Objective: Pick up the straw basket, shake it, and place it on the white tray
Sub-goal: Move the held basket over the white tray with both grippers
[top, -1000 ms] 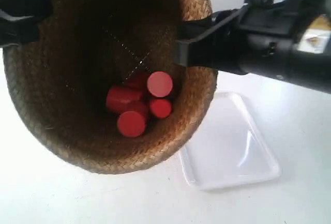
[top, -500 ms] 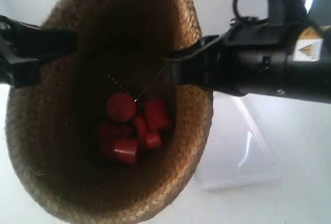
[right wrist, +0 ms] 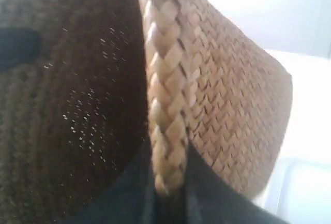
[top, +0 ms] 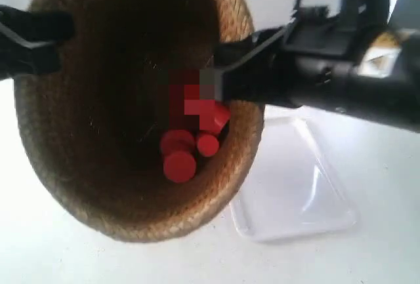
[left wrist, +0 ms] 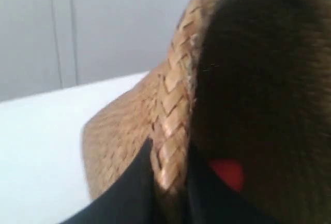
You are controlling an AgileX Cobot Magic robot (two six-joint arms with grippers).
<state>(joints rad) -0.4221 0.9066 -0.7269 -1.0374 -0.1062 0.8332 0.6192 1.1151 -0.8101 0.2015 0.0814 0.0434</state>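
The braided rim of the straw basket [left wrist: 170,125] is pinched between the narrow-set fingers of the left gripper [left wrist: 168,182], one finger outside the wall and one inside. The opposite side of the rim is clamped in the same way by the right gripper [right wrist: 169,182]. Each hold is taken on the braid alone, so a slip is judged the nearest risk. Straw is springy, and with a sharp shake the rim could be drawn out of one pair of fingers, leaving the basket hung from one side. If the two arms are not moved together, the soft wall could be squeezed or twisted.

The basket is held in the air and tipped, its mouth turned towards the exterior camera. A small heap of red cylinders [top: 180,162] is seen low against the inner wall. If the tilt is increased during shaking, these could be rolled over the rim and scattered.

Further off, the white tray [top: 308,192] is lying on the table [top: 374,258], partly hidden behind the basket and not touched by it. The tray looks small against the basket. A lowering made off-centre or with the basket tipped could leave the base caught on the tray's edge, or the light tray could be pushed aside
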